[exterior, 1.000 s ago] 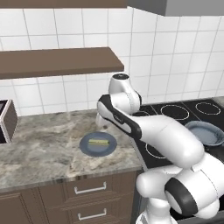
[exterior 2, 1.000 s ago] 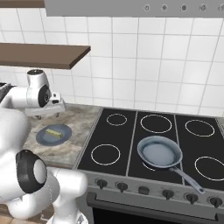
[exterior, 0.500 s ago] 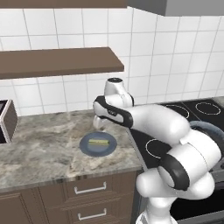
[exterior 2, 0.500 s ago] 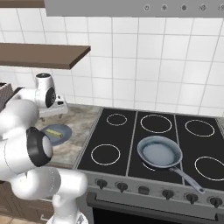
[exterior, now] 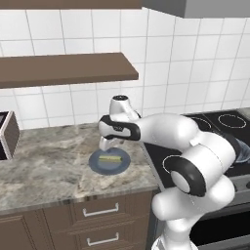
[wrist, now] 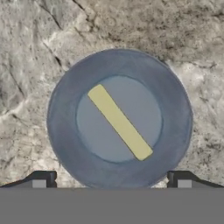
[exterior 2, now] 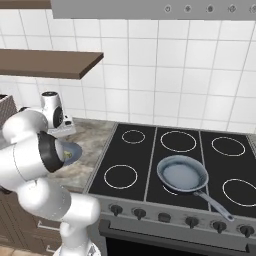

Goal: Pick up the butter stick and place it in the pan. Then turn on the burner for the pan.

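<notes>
The butter stick (wrist: pixel 119 122) lies flat in the middle of a blue-grey plate (wrist: pixel 65 144) on the marble bench (exterior: pixel 44 166), just left of the cooktop (exterior 2: pixel 150 165). The gripper (exterior: pixel 110 145) hangs right above it, fingers (wrist: pixel 43 178) spread wide and empty. That bar looks light but soft and greasy, so I'd pinch it across its narrow width at mid-length, gently. It sits slantwise to the fingers, so the wrist wants turning. The pan (exterior 2: pixel 182 173) sits well apart on the stove.
</notes>
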